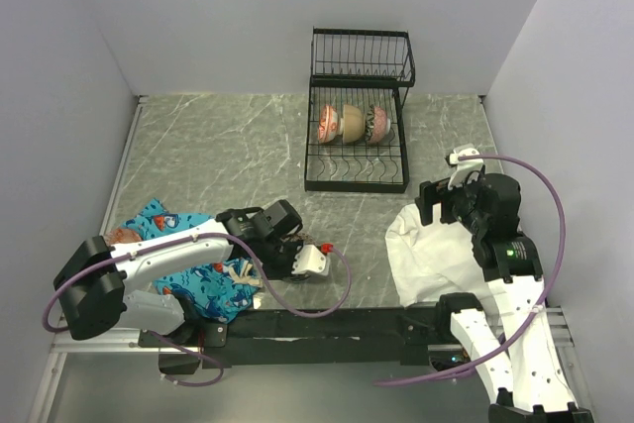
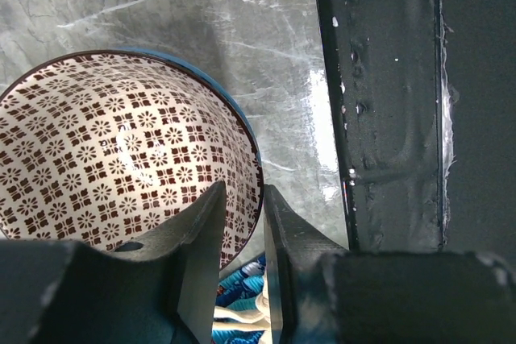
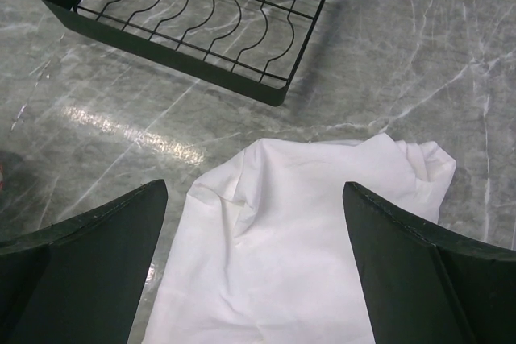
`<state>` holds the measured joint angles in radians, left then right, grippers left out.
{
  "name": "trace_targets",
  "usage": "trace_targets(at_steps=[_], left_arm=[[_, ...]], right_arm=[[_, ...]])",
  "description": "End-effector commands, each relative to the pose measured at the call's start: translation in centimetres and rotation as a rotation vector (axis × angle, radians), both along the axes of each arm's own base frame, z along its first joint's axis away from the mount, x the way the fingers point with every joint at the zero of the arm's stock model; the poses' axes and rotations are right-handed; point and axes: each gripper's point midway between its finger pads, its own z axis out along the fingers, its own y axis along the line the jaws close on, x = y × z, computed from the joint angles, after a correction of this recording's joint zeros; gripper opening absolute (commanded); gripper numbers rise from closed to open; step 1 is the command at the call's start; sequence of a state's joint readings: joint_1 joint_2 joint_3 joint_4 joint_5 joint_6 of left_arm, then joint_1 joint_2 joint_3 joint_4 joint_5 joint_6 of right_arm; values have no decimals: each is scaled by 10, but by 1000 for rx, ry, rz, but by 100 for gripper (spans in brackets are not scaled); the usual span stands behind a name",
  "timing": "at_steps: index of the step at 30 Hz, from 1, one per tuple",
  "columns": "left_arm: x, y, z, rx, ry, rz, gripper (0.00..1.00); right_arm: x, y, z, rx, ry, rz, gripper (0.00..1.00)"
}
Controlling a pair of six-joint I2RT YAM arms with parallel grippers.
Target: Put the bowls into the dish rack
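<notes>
The rim of a bowl sits between the fingers of the left gripper, the rest of the bowl lying to their left. A cloth lies directly under the right gripper. The dish rack stands ahead and left of it, three bowls inside.

- No lettering, number, brand or sign is readable in any view.
- The bowl carries only a repeating brown flower pattern; the blue cloth has prints too small to read.
</notes>
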<state>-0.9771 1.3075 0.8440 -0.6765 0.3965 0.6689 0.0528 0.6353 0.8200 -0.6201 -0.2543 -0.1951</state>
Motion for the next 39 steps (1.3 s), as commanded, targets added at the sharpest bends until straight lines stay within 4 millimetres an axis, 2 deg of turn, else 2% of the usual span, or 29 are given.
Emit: trace_targets(at_steps=[1, 11, 13, 14, 17, 20, 24, 27, 39], left_arm=[[5, -8, 1, -17, -16, 1, 30], [6, -5, -3, 0, -16, 32, 27], [7, -6, -1, -3, -16, 39, 22], [8, -6, 0, -2, -20, 42, 14], [12, -6, 6, -4, -38, 53, 4], [16, -7, 13, -13, -59, 64, 2], [18, -11, 26, -36, -70, 65, 1], [16, -11, 29, -43, -66, 61, 1], [7, -5, 26, -45, -38, 59, 9]], right_arm=[[3, 1, 9, 17, -48, -5, 98], [3, 0, 7, 20, -46, -10, 98], [3, 1, 7, 25, -48, -9, 98], [3, 1, 7, 27, -46, -11, 98], [2, 1, 7, 30, -44, -13, 98], [2, 2, 8, 34, -41, -11, 98], [4, 2, 9, 44, -40, -12, 98], [5, 2, 11, 49, -43, -17, 98], [6, 1, 10, 63, -37, -26, 98]])
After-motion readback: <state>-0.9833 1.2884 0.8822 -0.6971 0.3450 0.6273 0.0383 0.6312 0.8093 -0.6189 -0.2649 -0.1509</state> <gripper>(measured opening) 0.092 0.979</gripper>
